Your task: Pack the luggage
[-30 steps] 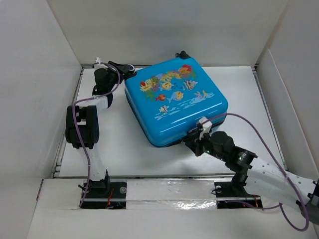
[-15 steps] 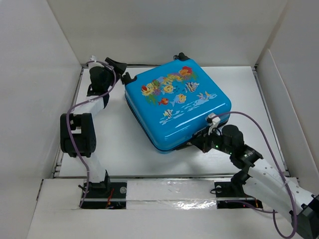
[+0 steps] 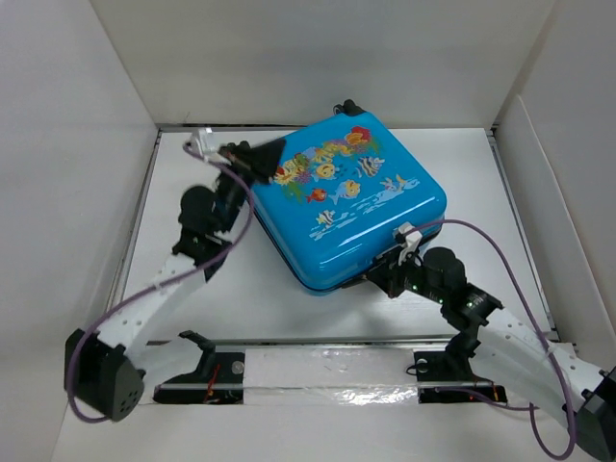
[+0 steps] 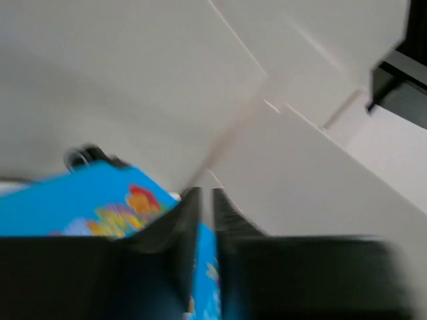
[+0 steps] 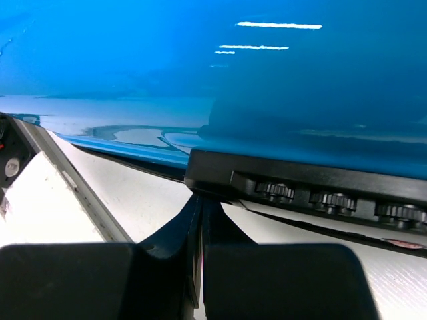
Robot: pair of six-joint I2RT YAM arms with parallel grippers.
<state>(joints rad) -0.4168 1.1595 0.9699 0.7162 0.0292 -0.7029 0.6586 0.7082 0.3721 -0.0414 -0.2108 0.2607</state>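
Note:
The luggage [image 3: 351,207] is a bright blue hard-shell suitcase with a fish print. It lies flat and closed in the middle of the table. My left gripper [image 3: 272,154] hovers over its far-left corner. In the blurred left wrist view the fingers [image 4: 230,213] stand almost together, with a thin slit and nothing between them, and the luggage [image 4: 87,200] lies below. My right gripper [image 3: 378,280] is at the suitcase's near edge. In the right wrist view it [image 5: 202,200] is shut and empty, with its tips just under the black combination lock [image 5: 313,183] on the blue shell [image 5: 200,80].
White walls enclose the white table [image 3: 221,279] on the left, back and right. The suitcase's black wheels [image 3: 348,106] point at the back wall. Purple cables loop along both arms. A metal rail [image 3: 327,344] runs along the near edge.
My left arm has risen from beside the suitcase's far-left corner to over it. My right gripper stays at the near edge by the lock.

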